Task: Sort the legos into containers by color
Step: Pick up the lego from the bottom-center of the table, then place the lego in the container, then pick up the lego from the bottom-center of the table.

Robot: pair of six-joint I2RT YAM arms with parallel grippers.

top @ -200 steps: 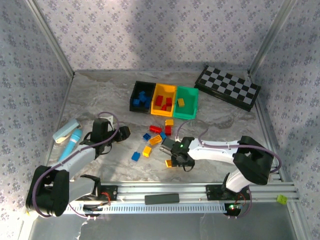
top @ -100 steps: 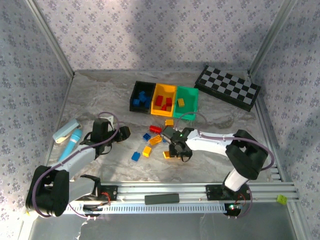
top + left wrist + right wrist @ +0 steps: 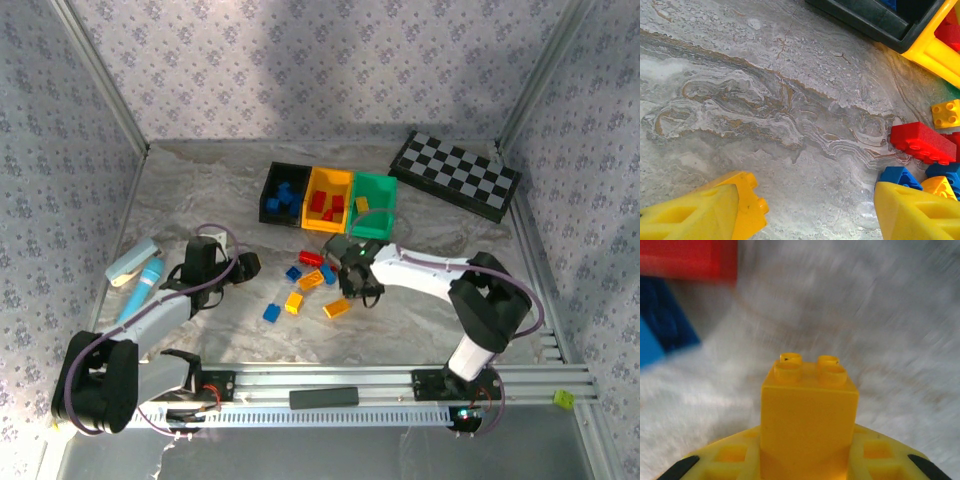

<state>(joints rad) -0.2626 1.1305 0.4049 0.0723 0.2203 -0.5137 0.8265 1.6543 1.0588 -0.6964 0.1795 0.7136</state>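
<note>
- Right fingers [image 3: 725, 460]: closed on a yellow lego [image 3: 809, 405], just above the surface [image 3: 200, 190], beside the loose legos [image 3: 310, 281].
- Left fingers [image 3: 705, 212]: spread apart, nothing between them, low over the surface.
- Bins: black [image 3: 268, 200] holds blue legos, yellow [image 3: 325, 227] holds red, green [image 3: 375, 183] holds yellow.

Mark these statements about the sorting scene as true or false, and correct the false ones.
1. The black bin holds blue legos. True.
2. The right end effector grips a red brick. False: it grips a yellow lego.
3. The left end effector is open, with nothing between its fingers. True.
4. The checkerboard lies left of the black bin. False: in the top view it lies to the right, beyond the green bin.
</note>
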